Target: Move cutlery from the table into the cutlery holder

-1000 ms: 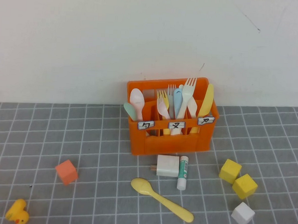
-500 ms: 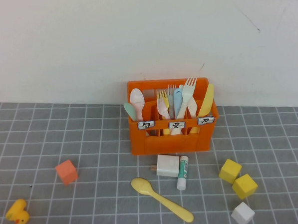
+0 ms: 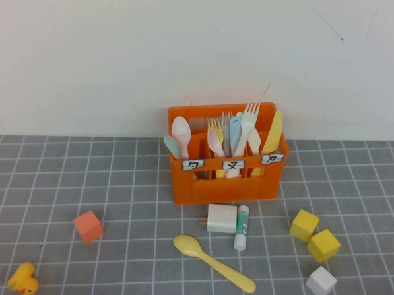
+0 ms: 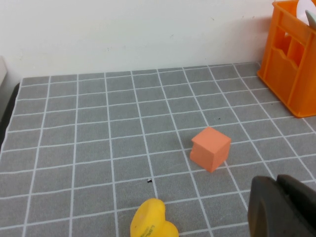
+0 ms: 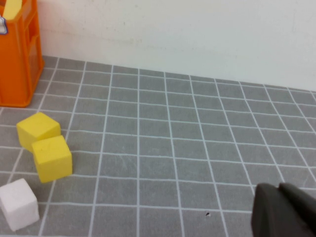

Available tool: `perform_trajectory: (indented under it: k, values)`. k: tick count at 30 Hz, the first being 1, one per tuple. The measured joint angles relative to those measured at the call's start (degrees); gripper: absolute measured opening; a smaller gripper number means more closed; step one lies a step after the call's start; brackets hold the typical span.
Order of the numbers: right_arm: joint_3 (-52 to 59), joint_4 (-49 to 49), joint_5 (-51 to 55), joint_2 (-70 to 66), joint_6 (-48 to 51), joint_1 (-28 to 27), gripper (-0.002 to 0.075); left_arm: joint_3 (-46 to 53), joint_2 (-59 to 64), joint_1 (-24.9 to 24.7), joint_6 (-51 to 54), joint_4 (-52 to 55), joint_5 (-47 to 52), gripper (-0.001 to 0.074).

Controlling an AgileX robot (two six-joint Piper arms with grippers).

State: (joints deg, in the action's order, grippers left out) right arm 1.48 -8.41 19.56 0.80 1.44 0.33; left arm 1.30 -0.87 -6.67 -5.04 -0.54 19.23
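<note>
Overhead arrangement: a long pale-yellow plastic spoon lies flat on the grey table with thin white grid lines, its oval bowl toward the robot's left and its handle running away to the right and nearer the robot, just in front of a white rectangular charger block and a small white-and-green tube. Behind these stands the orange plastic crate-like cutlery holder with three labelled compartments: white and teal spoons in its left compartment, forks in the middle, a yellow plastic knife in the right. To the left lie an orange cube and a yellow rubber duck; to the right, two yellow cubes and a white cube. Neither arm appears in the overhead view. The left gripper shows only as a dark mass at the edge of its wrist view, above the table near the orange cube and duck; the right gripper likewise, near the yellow and white cubes. For both, the fingers are pressed together.
</note>
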Motion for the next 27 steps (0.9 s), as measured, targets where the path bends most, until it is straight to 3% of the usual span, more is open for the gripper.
perform_trajectory:
  k: [8, 16, 20, 23, 27]
  values:
    - [0.22, -1.56, -4.22, 0.0, 0.0, 0.0, -0.0003, 0.37, 0.0, 0.0, 0.11, 0.0, -5.59, -0.0001]
    - [0.22, -5.32, -30.12, 0.0, 0.14, 0.0, -0.0003, 0.37, 0.0, 0.0, 0.11, 0.0, -27.51, -0.0001]
    - [0.22, -5.59, -38.28, 0.0, 0.9, 0.0, -0.0002, 0.37, 0.0, 0.0, 0.11, 0.0, -37.12, -0.0001]
    - [0.22, -2.55, -40.96, 0.0, 1.13, 0.0, -0.0003, 0.37, 0.0, 0.0, 0.11, 0.0, -42.9, -0.0001]
    - [0.22, 9.37, -41.96, 0.0, 1.13, 0.0, -0.0003, 0.37, 0.0, 0.0, -1.14, 0.0, -48.71, -0.0001]
